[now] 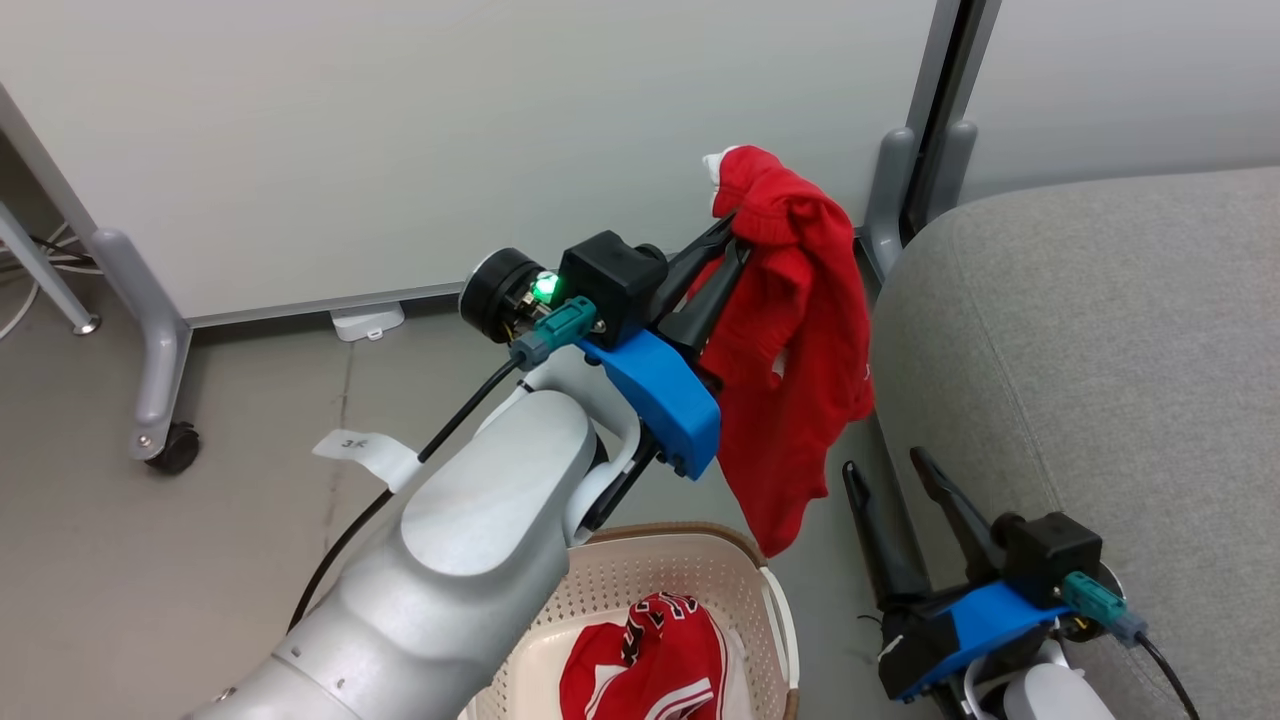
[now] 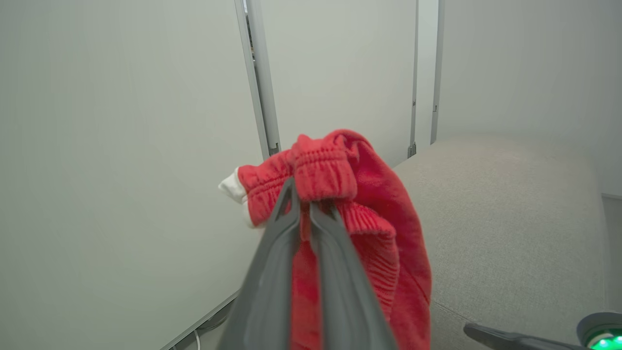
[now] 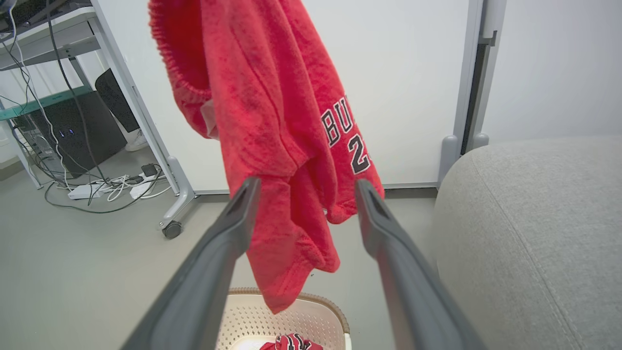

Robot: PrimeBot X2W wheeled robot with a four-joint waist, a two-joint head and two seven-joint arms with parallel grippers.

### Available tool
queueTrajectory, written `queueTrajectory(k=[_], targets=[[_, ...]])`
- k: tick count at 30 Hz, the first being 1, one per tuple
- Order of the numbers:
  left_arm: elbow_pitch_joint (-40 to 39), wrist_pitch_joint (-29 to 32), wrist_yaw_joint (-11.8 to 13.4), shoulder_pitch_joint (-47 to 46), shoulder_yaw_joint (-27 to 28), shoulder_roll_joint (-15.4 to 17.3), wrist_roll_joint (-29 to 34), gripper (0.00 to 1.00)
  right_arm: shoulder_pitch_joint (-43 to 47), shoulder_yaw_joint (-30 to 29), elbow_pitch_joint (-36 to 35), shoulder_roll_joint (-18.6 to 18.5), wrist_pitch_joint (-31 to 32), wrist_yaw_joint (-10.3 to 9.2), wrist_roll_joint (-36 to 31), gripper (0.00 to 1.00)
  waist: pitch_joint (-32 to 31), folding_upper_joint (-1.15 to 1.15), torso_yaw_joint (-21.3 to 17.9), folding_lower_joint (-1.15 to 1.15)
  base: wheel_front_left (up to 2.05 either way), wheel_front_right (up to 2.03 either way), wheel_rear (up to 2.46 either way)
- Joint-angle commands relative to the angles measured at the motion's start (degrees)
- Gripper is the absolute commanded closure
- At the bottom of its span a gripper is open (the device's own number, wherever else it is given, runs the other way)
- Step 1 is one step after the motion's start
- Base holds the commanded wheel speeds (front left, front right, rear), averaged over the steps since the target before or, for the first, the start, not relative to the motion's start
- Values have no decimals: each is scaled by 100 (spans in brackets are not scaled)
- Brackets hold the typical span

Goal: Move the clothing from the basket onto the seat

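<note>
Left end effector [image 1: 735, 235] is pinching red garment [image 1: 800, 340] by its waistband, hanging beside seat [image 1: 1080, 330], above basket [image 1: 690, 535]; right end effector [image 1: 885, 465] is sitting wide, empty. Thin grip may be risking a drop onto floor [image 1: 200, 560].

Above the basket [image 3: 335, 311], the red garment [image 3: 272, 121] that my left gripper [image 1: 735, 232] is holding up is showing black letters edged in white: "BU", and then a fold is cutting the word off. Just under them a "2" is showing, with its next figure hiding in the same fold. Left of the basket, a white paper tag [image 1: 365, 452] is hanging on my cable [image 1: 470, 400], handwritten "3K" or "3R"; I am failing to tell which. Inside the basket, the striped jersey [image 1: 650, 655] is showing black-and-white marks too crumpled to read.
</note>
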Motion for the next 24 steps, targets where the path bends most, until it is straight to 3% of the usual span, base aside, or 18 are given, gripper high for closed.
queueTrajectory(k=[1,10,21,22,23,24], targets=[[-16,-38,43,-100,-56,0,-43,100,-50,39,0,-18,22,3,-10,0,8,0,-3,0,0,0,0],[49,-108,124,-234,-355,1,-311,100,-744,382,485,-19,389,3,-14,0,65,0,-1,0,0,0,0],[28,-197,196,-352,-744,-1,-619,100,-1766,806,1683,-18,487,3,356,0,51,0,80,0,0,0,0],[35,-207,198,-357,-774,0,-635,100,-1835,827,1769,-19,458,3,367,91,48,0,93,0,0,0,0],[49,-209,204,-357,-801,0,-664,100,-1898,865,1855,-18,435,3,368,100,43,0,107,0,0,0,0],[61,-212,211,-361,-827,0,-674,100,-1931,894,1921,-18,415,3,413,100,38,0,119,0,0,0,0]])
